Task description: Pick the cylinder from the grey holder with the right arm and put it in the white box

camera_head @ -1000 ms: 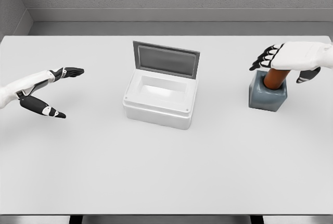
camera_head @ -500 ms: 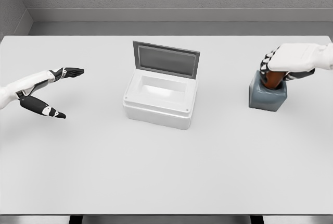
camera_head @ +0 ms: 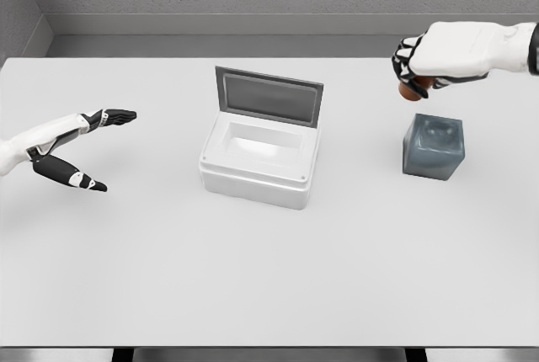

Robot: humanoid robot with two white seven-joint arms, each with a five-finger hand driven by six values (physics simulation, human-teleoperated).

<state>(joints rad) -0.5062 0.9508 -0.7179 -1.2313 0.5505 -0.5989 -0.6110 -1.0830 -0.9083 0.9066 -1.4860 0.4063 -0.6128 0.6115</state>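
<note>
brown cylinder (camera_head: 410,90) mostly hidden in R hand (camera_head: 429,61), above grey holder (camera_head: 434,147)

Your left robot hand (camera_head: 72,147): smooth white forearm shell, slim fingers built of black segments broken by small white patches at the joints. Your right robot hand (camera_head: 431,63): bulkier white casing over the back and wrist, with a dark band at the forearm's edge. Its fingers (camera_head: 409,57) show black links with white insets.
</note>
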